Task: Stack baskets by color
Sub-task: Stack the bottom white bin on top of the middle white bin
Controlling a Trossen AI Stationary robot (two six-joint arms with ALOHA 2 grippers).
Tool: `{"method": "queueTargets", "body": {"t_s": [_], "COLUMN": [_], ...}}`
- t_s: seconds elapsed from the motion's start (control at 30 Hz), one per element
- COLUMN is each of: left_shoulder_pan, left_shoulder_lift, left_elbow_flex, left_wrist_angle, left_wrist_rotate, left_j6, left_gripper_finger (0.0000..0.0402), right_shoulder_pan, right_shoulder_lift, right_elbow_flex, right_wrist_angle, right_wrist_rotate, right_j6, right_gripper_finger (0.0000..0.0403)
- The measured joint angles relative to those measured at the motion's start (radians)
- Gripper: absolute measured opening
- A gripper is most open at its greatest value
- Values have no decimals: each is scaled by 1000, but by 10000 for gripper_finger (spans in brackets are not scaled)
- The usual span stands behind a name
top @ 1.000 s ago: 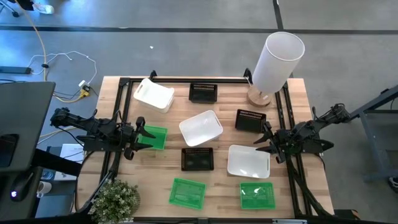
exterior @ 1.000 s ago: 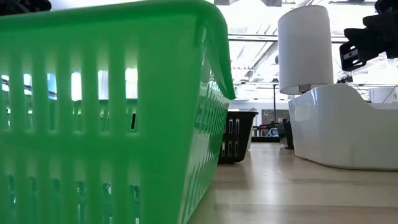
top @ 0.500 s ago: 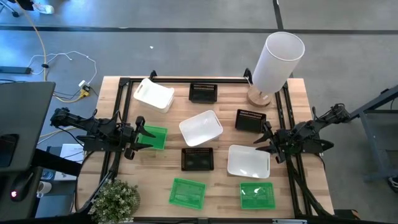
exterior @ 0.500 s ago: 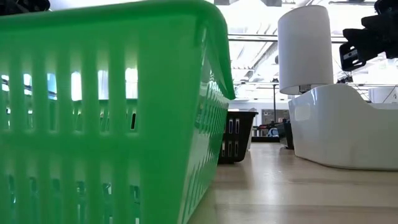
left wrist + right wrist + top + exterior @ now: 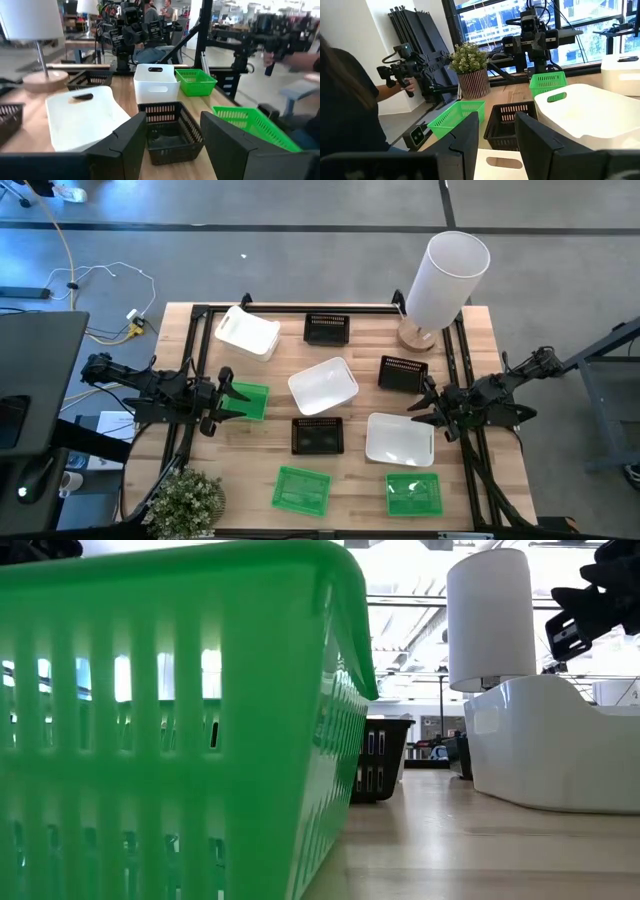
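Observation:
Nine baskets rest on their bottoms on the wooden table. The white ones are at far left, centre and near right. The black ones are at the far middle, right of centre and near centre. The green ones are at left and along the near edge. My left gripper hovers open at the table's left edge, above the left green basket's end. My right gripper hovers open at the right edge. Both point level toward the table's middle and hold nothing.
A tall white cylinder lamp on a wooden base stands at the far right corner. A potted plant sits at the near left corner. A black frame runs along the table's edges. A person stands beyond the left side.
My right gripper has rolled a little about the line it points along, without leaving its place. The baskets and my left gripper have kept still.

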Motion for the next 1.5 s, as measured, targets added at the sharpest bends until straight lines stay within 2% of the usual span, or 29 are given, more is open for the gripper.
{"method": "queueTargets", "body": {"t_s": [0.33,0.47,0.7,1.0,1.23,1.4,1.5], "left_shoulder_pan": [0,0,0,0,0,0,0], "left_shoulder_lift": [0,0,0,0,0,0,0], "left_elbow_flex": [0,0,0,0,0,0,0], "left_wrist_angle": [0,0,2,1,1,0,0], "left_wrist_rotate": [0,-5,-91,-95,-95,-95,-95], "left_j6": [-222,-227,-234,-235,-235,-235,-235], "left_gripper_finger": [177,177,177,177,177,177,177], "right_shoulder_pan": [0,0,0,0,0,0,0], "right_shoulder_lift": [0,0,0,0,71,226,339], "right_elbow_flex": [0,1,1,3,139,291,391], "right_wrist_angle": [95,115,166,316,127,-26,-155], "right_wrist_rotate": [-1,-1,3,14,56,59,59], "right_j6": [81,113,164,188,210,250,327], "right_gripper_finger": [116,116,116,116,116,116,116]}}
